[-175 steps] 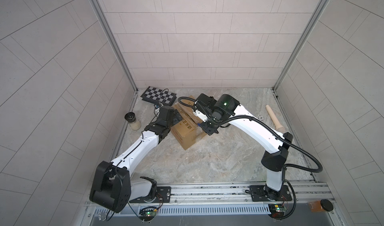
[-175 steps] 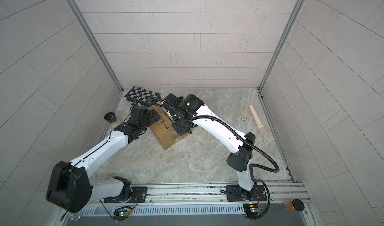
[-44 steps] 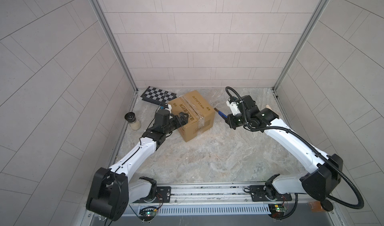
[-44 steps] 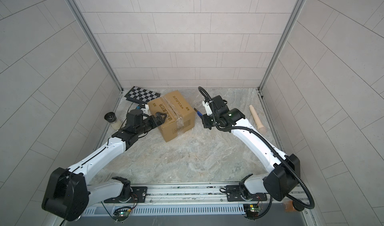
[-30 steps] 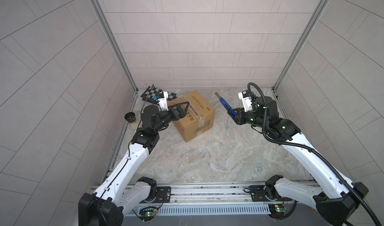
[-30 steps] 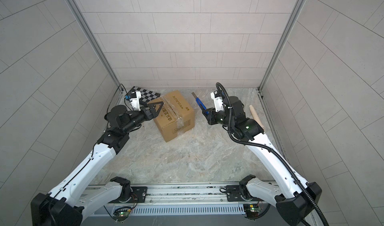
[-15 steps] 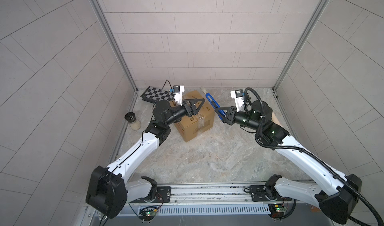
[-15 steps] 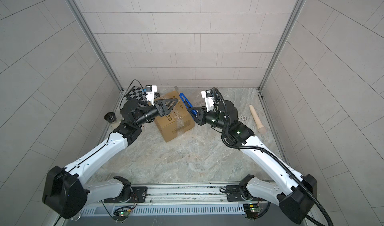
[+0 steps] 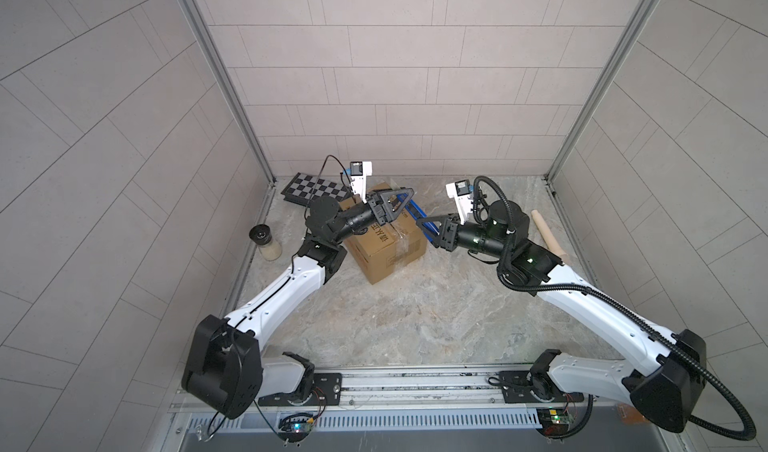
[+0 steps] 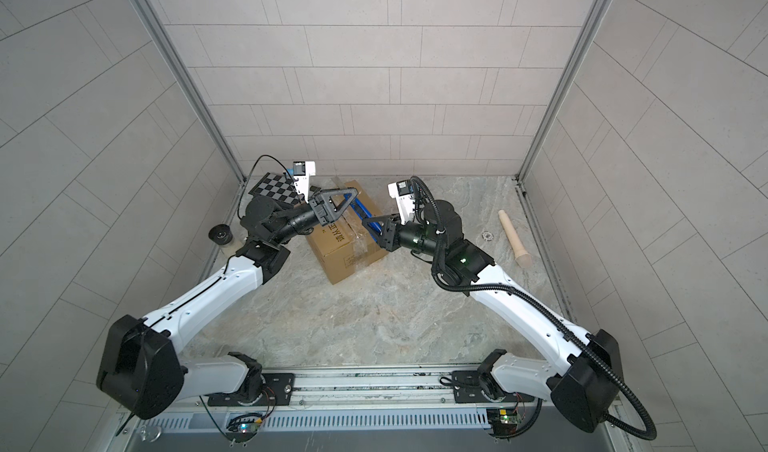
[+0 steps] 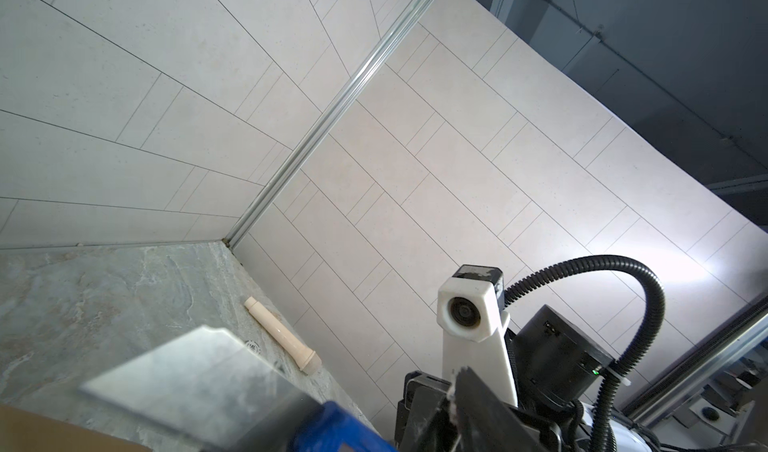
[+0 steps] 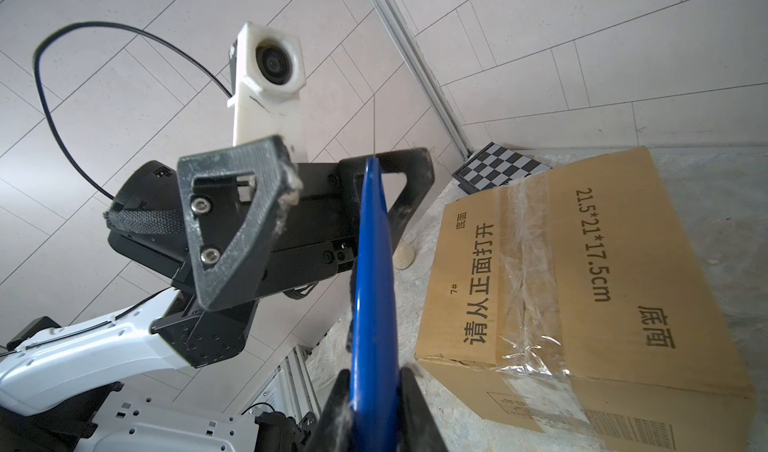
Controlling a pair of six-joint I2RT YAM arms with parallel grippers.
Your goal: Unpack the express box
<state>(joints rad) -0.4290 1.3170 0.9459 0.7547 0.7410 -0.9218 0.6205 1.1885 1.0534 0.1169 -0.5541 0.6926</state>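
The express box [image 9: 386, 250] [image 10: 345, 254] [image 12: 582, 283], brown cardboard with black print and a clear-taped seam on its upper face, stands on the stone floor near the back. My right gripper [image 9: 424, 227] [image 10: 370, 225] [image 12: 374, 387] is shut on the handle of a blue cutter [image 9: 409, 210] [image 12: 372, 283] and holds it above the box. My left gripper [image 9: 405, 198] [image 10: 351, 198] [image 12: 357, 171] faces it, open, its fingers [image 12: 237, 221] on either side of the cutter's far end. In the left wrist view the blue handle [image 11: 340, 429] and a blurred grey blade [image 11: 187, 371] fill the lower edge.
A checkered board [image 9: 316, 188] [image 10: 276, 188] lies in the back left corner behind the box. A black-lidded jar [image 9: 264, 242] stands by the left wall. A wooden pin [image 9: 548, 231] [image 11: 282, 333] lies along the right wall, near a floor drain [image 10: 487, 234].
Both arms rose and came together over the box. The right gripper brought the blue cutter between the left gripper's fingers, and those fingers are still wide open.
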